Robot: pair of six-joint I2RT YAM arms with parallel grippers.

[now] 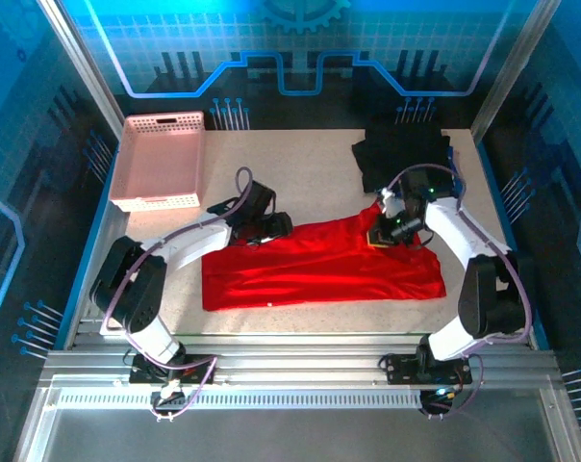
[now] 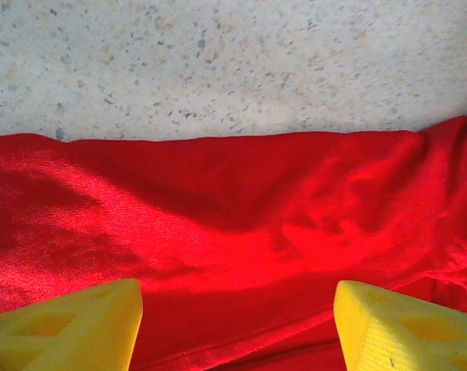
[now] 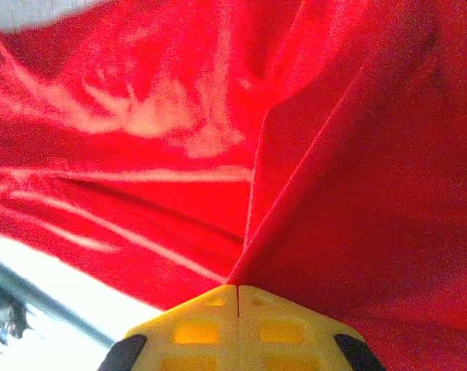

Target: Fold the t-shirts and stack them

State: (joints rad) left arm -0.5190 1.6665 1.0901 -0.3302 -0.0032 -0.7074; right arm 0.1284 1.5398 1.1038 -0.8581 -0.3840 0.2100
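Seen from overhead, the left arm (image 1: 180, 245) and the right arm (image 1: 461, 231) are each white tubular links between black joints, a greyish-purple cable (image 1: 240, 180) looping alongside and a black base plate (image 1: 159, 367) at the bottom of the frame. Up close, the left gripper (image 2: 235, 309) has yellow wedge fingers (image 2: 71, 328) with triangular recesses. The right gripper (image 3: 239, 290) has yellow fingers (image 3: 195, 332) with square recesses and black shoulders.

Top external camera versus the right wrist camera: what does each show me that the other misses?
From above: the pink basket, the dark shirts at the back, and the left gripper, open above the cloth. Up close at the wrist: the right gripper shut on a raised fold. Shared: the red t-shirt.
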